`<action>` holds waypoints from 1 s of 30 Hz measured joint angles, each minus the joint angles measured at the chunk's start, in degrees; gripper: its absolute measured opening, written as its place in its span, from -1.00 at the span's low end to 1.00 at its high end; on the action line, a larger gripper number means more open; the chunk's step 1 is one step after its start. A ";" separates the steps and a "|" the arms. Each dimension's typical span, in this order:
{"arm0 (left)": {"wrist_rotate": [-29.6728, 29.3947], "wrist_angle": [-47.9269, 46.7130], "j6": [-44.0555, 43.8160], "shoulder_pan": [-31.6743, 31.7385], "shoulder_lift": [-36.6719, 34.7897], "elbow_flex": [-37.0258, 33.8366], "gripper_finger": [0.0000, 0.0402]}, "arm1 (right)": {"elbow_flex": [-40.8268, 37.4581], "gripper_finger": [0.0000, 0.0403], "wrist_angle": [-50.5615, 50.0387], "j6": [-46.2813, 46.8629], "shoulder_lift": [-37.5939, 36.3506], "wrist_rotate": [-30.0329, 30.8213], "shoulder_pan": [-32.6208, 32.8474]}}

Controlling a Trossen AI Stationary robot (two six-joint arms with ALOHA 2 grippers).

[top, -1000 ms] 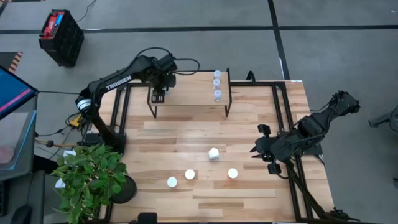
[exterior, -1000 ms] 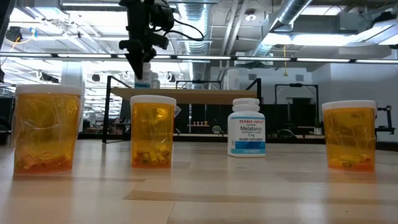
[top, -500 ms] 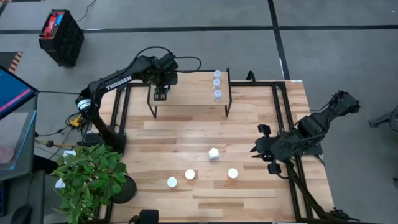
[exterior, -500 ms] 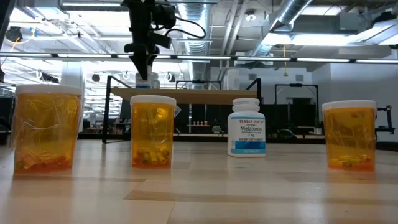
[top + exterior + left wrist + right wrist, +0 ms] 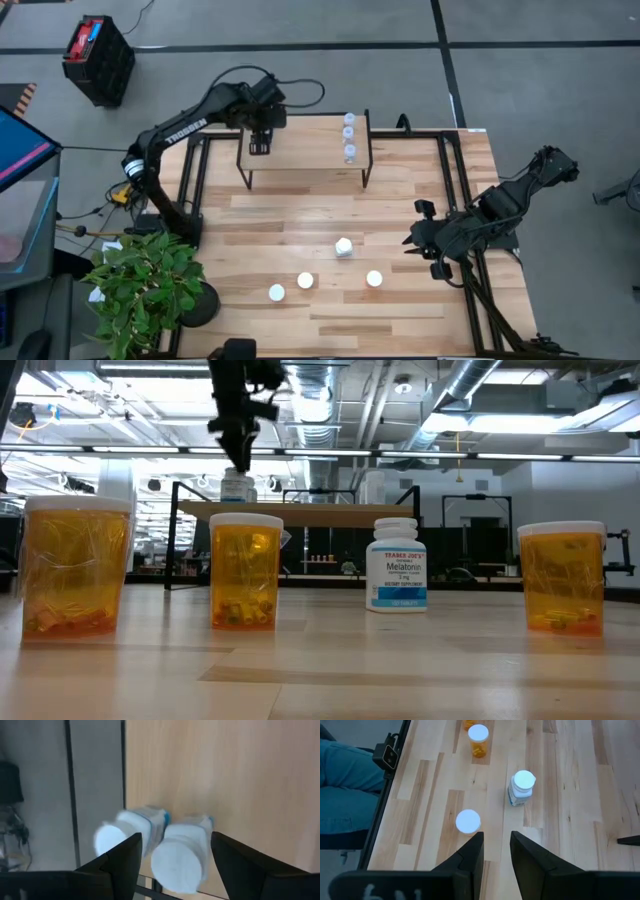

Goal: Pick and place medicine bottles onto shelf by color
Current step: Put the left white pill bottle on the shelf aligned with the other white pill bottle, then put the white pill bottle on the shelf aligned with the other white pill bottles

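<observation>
Hovering: left tool (image 5: pixel 259 146) hangs over the left end of the shelf (image 5: pixel 310 150), fingers parted and gripping nothing
Below it: two white bottles (image 5: pixel 182 855) stand upright on the shelf's left end, side by side, one between the fingers but untouched
Nearer arm: left; bottles lie straight beneath it, long axis vertical
Left arm pose: stretched across the shelf, wrist pointing down
Still on bench: white melatonin bottle (image 5: pixel 343 246), three orange bottles (image 5: pixel 305 281)
Right tool (image 5: pixel 412 242): waits at the bench's right edge, fingers a little apart, grasping nothing

Open shelf (image 5: pixel 300 150) middle between bottle groups.
</observation>
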 joint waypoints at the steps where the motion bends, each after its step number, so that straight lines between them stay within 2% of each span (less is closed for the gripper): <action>1: 0.87 -0.98 -0.33 -0.11 0.00 1.87 0.12 | 0.00 -0.41 0.00 0.00 0.00 0.00 0.00; 5: 3.53 -4.37 -1.96 -0.68 -0.09 9.10 0.12 | 0.00 -0.41 0.00 0.00 0.00 0.00 0.00; 8: 7.00 -6.36 -6.41 -1.65 -0.09 13.55 0.12 | 0.00 -0.41 -0.02 -0.02 0.00 -0.02 0.00; 13: 22.17 -9.06 -18.38 -6.54 -0.11 15.62 0.12 | 0.00 -0.41 0.00 -0.02 0.00 -0.02 0.00; 15: 25.75 -8.76 -22.12 -10.04 -0.11 14.56 0.11 | 0.00 -0.41 0.01 -0.02 0.00 0.00 0.00; 17: 25.05 -7.46 -24.77 -14.21 0.02 12.99 0.11 | 0.00 -0.41 0.04 0.02 0.00 0.00 0.00; 23: 15.43 5.83 -29.18 -26.79 0.11 3.31 0.11 | 0.00 -0.41 1.48 1.20 -0.02 0.04 0.00; 26: 15.06 13.82 -29.63 -31.86 0.11 -2.07 0.11 | 0.02 -0.41 1.50 3.96 0.34 0.63 -0.01; 30: 15.04 24.00 -32.44 -36.67 0.14 -9.49 0.11 | 0.00 -0.41 0.66 10.72 2.56 5.37 -0.09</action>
